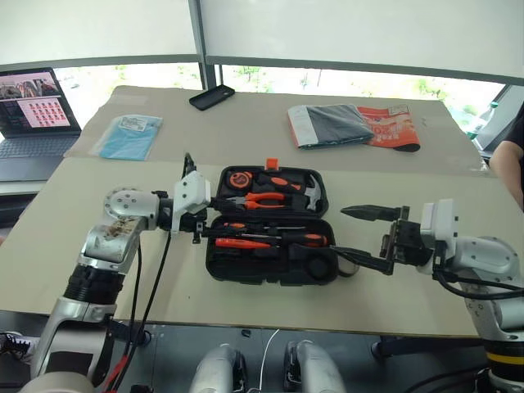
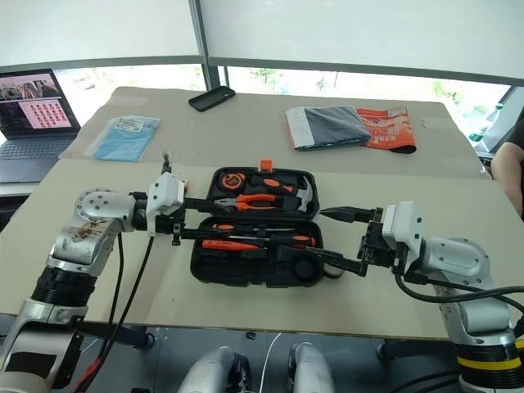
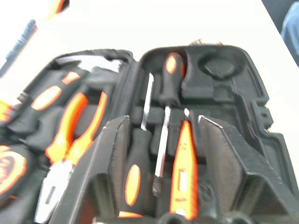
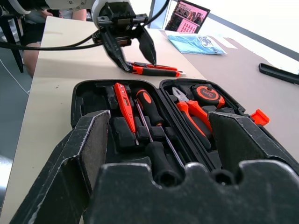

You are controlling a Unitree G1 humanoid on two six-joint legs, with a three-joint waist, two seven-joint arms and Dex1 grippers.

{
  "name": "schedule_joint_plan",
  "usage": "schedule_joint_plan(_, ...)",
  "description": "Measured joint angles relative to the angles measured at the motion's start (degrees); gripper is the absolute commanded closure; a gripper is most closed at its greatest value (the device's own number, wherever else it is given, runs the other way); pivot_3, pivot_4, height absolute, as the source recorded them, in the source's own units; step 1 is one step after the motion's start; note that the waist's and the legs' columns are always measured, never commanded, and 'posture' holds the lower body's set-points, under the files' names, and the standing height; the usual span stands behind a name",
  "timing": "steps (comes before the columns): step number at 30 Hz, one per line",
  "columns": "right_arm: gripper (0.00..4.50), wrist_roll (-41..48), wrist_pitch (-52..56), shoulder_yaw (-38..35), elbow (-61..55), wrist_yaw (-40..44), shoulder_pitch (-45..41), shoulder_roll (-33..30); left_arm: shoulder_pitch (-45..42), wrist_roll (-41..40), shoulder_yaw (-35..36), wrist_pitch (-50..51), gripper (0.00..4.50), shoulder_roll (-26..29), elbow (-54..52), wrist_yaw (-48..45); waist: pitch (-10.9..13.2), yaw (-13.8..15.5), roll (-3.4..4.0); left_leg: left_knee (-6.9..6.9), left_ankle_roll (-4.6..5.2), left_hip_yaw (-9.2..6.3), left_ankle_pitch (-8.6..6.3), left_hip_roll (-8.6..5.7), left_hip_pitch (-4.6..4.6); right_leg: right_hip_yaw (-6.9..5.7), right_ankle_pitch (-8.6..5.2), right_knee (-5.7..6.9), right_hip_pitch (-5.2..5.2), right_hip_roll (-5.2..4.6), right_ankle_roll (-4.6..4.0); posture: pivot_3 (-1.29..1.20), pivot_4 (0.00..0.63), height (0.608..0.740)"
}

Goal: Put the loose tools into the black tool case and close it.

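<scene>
Orange-and-black knife [image 4: 159,71] lies outside the case [image 4: 77,93] — left claw [image 4: 139,64], part open and empty, should straddle its middle squarely — right claw [image 1: 342,231] gapes wide, holding nothing.

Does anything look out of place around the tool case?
Yes: the knife lies on the table outside the open case, by the left hand, not in a slot.
</scene>
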Motion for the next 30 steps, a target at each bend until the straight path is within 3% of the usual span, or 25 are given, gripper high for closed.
schedule_joint_plan(3, 0.61, -0.04, 0.00, 0.78, 0.01, -0.02, -0.06, 0.25, 1.21, 0.49, -0.48, -1.71, 4.46, -1.26, 2.71, 0.76, 0.00, -0.06, 0.00, 0.00, 0.00, 0.01, 0.00, 0.00, -0.02, -0.01, 0.00, 0.00, -0.01, 0.04, 0.00, 0.00, 0.150, 0.740)
schedule_joint_plan(18, 0.61, -0.14, -0.01, 0.90, 0.02, -0.54, -0.03, 0.59, 4.85, 5.70, -5.44, -8.52, 4.46, -2.55, 7.18, 0.65, -0.01, -0.11, 0.01, 0.03, 0.02, 0.00, -0.02, 0.01, 0.00, -0.01, 0.01, 0.01, -0.01, -0.05, -0.01, 0.00, 0.150, 0.740)
schedule_joint_plan(30, 0.61, -0.57, -0.02, 1.00, 0.19, -0.56, 0.01, 1.41, 5.15, 6.69, -6.15, -4.08, 4.46, -1.70, 5.38, 3.29, -0.08, -0.45, 0.13, 0.00, 0.02, 0.00, -0.02, 0.06, 0.09, 0.05, 0.01, 0.05, 0.00, 0.00, -0.01, 0.00, 0.150, 0.740)
